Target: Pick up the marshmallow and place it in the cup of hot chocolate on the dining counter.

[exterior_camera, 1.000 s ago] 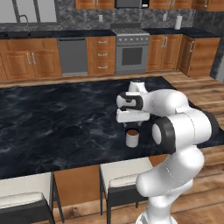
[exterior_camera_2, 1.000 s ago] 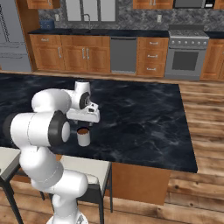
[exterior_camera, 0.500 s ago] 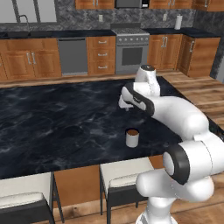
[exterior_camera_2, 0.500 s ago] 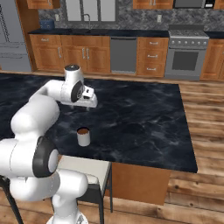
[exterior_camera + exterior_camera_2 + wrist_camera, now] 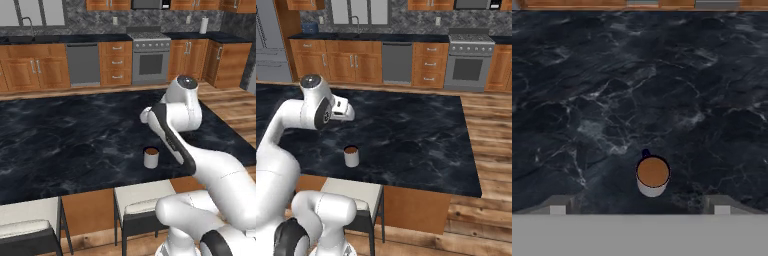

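Gripper (image 5: 640, 207) stands wide with nothing between the fingers; in the hand view the two tips sit far apart at the bottom, and the cup (image 5: 652, 176) lies between and just above them, seen from overhead. I hold the hand high above the counter (image 5: 60, 145), well clear of the cup.

Cup of hot chocolate stands upright near the counter's near edge, brown surface showing, just above the stools (image 5: 140, 197). I can find no white block on the dark marble in any of my three views, and none on the brown liquid either, though at this size I cannot rule out that it sits low inside the cup.

My reading: the drop is probably made and the hand is clear of it. The next move calls for confirming the marshmallow is in the cup; failing that, searching the counter for it.

Base views give me the arm's height over the cup and the kitchen behind; the hand view alone looks straight down onto the drink's surface.
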Controlling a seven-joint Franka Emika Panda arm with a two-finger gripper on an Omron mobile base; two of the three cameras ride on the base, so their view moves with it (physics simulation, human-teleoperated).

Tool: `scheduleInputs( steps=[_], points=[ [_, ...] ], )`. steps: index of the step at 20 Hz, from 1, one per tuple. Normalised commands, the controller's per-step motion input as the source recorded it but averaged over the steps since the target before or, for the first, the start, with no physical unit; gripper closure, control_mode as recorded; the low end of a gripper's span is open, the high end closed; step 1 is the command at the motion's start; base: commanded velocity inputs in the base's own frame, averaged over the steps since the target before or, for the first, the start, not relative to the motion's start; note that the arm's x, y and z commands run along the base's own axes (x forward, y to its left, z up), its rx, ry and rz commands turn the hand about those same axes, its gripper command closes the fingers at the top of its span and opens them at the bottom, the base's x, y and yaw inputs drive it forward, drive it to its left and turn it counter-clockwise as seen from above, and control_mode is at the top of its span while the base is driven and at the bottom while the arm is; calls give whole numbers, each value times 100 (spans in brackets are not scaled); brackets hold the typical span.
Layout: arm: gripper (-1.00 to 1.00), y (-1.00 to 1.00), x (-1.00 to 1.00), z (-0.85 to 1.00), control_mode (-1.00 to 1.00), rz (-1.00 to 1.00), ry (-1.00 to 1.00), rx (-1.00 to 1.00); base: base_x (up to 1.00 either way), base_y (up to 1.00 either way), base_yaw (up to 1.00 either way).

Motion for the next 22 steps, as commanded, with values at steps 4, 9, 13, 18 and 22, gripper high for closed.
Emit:
scheduleInputs(
  steps=[4, 9, 13, 18, 22],
  points=[
    [-100, 4, -83, 76, -100, 0, -27, 0, 0, 0, 0],
    [-100, -8, -85, 54, -100, 0, -25, 0, 0, 0, 0],
    [-100, -11, -74, 56, -100, 0, -10, 1, 0, 0, 0],
    [-100, -14, -63, 54, -100, 0, 0, 3, 0, 0, 0],
    [-100, -10, -12, 8, -100, 1, 12, 0, 0, 0, 0]
  ],
)
